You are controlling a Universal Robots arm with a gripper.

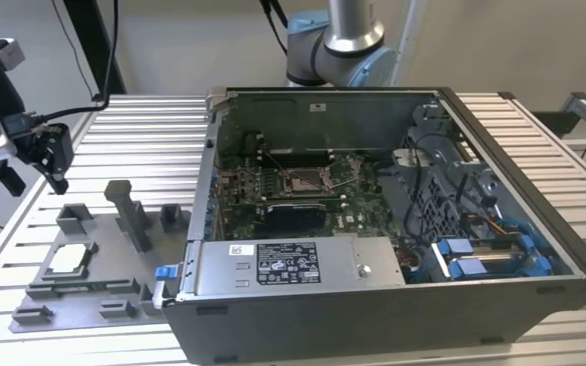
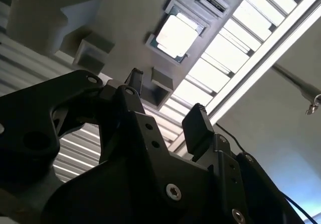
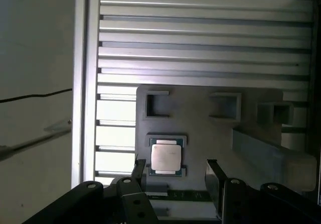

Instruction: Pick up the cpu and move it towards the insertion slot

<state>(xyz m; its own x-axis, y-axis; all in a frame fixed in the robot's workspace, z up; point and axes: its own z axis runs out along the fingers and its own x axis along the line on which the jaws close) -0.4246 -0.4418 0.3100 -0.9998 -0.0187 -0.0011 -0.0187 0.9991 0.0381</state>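
Your pincer open, empty, poised over the cpu, seated in its gray tray on the desk. Approach step, likely; you'd need a square descent. Insertion slot: 2 o'clock from cpu, exterior view.

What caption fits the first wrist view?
Open claw hangs clear of the cpu, which sits in a pocket of the gray tray.
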